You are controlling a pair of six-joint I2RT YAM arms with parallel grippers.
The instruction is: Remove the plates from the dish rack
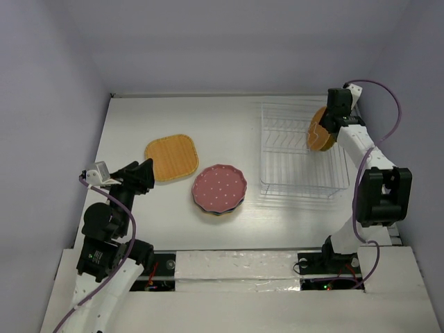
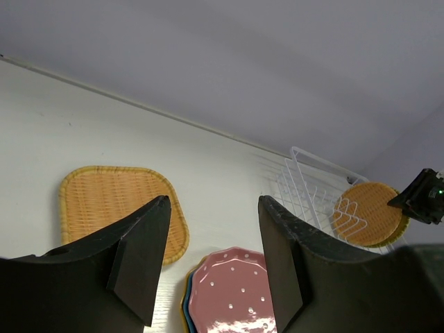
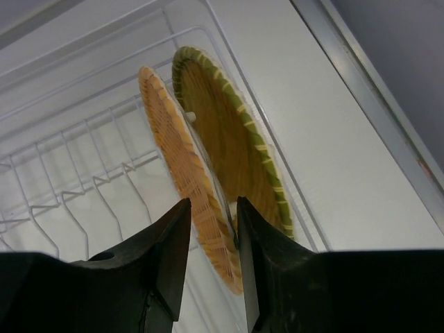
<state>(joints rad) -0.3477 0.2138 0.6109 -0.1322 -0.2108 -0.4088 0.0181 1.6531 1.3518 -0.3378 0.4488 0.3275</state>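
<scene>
The dish rack stands at the right of the table, and two woven plates stand upright in it. In the right wrist view these are an orange plate and, behind it, a green-rimmed plate. My right gripper is open, with the orange plate's rim between its fingers. From above, that gripper is at the rack's far right corner. An orange woven plate lies flat on the table, and beside it a pink dotted plate tops a small stack. My left gripper hovers open and empty near them.
The rack's wire slots to the left of the two upright plates hold nothing. Grey walls close in the table at the back and on both sides. The right arm reaches over the rack's right side.
</scene>
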